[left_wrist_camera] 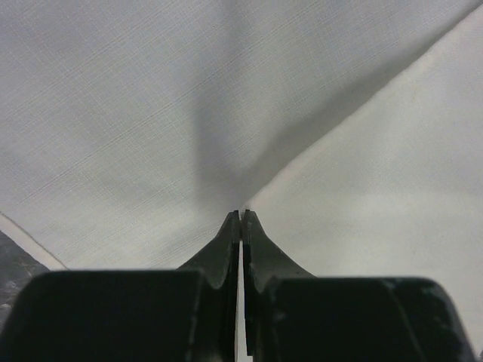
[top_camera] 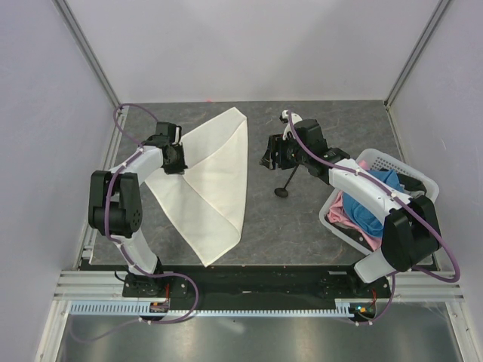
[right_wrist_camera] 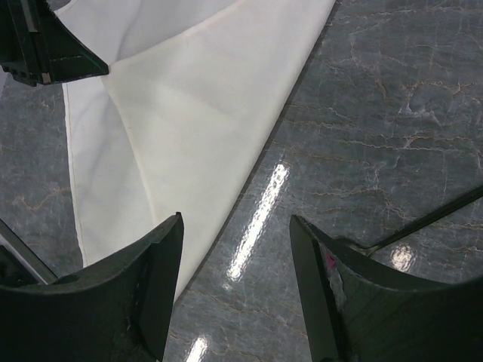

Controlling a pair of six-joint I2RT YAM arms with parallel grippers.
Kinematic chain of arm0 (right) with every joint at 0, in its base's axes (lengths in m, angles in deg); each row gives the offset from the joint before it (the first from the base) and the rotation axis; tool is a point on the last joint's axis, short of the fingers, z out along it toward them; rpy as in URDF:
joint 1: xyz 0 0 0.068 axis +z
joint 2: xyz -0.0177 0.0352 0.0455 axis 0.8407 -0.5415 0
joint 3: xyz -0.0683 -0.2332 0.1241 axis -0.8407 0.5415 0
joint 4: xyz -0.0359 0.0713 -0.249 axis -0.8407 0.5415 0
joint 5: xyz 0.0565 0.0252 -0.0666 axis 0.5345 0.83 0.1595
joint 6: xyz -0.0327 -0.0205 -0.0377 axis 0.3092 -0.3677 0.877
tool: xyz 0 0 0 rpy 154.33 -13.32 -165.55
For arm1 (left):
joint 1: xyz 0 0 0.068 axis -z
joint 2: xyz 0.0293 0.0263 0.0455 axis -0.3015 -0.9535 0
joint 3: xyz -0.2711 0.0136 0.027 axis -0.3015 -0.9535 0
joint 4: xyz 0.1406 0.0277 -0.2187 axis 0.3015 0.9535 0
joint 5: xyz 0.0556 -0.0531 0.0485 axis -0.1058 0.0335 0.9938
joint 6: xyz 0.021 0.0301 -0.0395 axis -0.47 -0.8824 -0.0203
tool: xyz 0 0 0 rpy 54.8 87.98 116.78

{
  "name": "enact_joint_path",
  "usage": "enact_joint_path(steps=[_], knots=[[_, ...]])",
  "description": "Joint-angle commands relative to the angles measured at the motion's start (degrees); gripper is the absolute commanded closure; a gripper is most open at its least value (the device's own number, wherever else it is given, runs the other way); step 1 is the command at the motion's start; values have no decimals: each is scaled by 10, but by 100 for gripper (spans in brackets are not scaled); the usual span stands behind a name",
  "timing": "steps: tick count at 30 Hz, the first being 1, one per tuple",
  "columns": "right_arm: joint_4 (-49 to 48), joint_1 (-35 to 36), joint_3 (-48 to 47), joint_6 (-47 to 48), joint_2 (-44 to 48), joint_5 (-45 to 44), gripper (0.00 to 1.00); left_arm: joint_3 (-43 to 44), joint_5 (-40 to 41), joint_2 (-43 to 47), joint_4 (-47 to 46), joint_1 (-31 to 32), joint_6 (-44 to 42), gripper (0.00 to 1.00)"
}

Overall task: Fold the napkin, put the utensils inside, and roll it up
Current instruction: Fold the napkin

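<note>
Left gripper [left_wrist_camera: 241, 216] closed tight, pinching napkin [top_camera: 219, 177] near its left corner. Napkin lies middle-left of top view, only its right corner folded in. Fold looks nearly done. Right gripper [right_wrist_camera: 235, 220] spread wide, holding nothing, just beside cloth edge. Spoon [top_camera: 286, 182] on table [top_camera: 302, 226], right of napkin, not touching it. Left to do: spoon onto cloth, then roll.

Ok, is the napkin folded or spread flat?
Folded over, not flat: the napkin shows one layer lying over another with a visible crease, and the left gripper is shut on the cloth.
</note>
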Motion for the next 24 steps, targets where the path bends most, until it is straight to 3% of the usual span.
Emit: enact_joint_path(steps=[1, 24], knots=[[-3, -2, -6, 10, 4, 10, 33, 7, 45, 21, 1, 0, -35, 98], [28, -7, 5, 39, 44, -41, 32, 85, -4, -18, 39, -161, -64, 98]])
